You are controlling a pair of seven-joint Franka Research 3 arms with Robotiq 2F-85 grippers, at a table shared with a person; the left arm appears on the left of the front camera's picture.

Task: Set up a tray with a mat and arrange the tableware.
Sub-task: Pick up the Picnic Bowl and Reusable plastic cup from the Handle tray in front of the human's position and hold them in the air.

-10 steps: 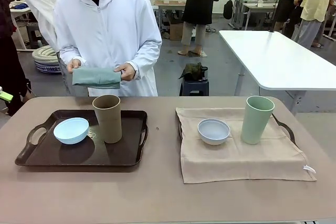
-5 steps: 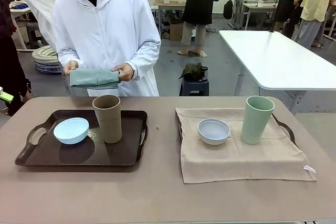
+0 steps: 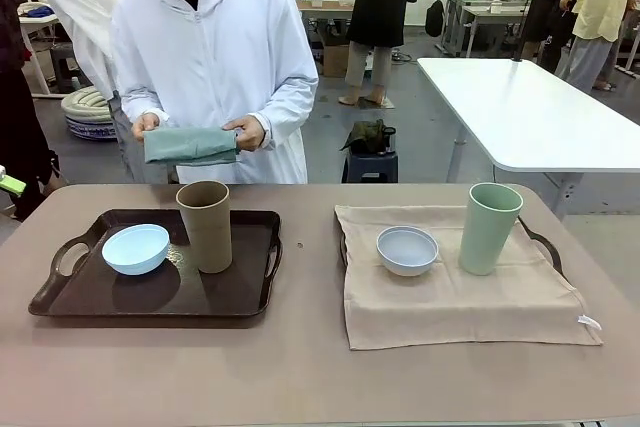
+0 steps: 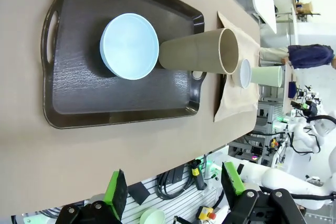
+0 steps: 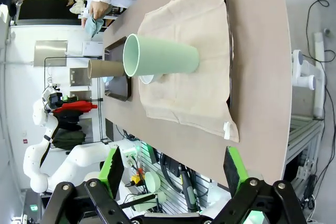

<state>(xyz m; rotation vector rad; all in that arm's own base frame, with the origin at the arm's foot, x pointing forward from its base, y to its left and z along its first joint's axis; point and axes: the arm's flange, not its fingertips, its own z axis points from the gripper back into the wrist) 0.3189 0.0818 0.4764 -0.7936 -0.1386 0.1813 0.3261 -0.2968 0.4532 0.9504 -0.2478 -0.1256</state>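
Hovering beside the table (image 4: 79, 150), left fingers (image 4: 116, 192) and right fingers (image 5: 234, 169) stand spread wide, grasping nothing.

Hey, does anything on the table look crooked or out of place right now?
The beige mat lies askew, spilling past the right tray onto the table. The left tray has no mat under its pale blue bowl and tan tumbler; a folded green cloth is in the person's hands. Nothing spilled.
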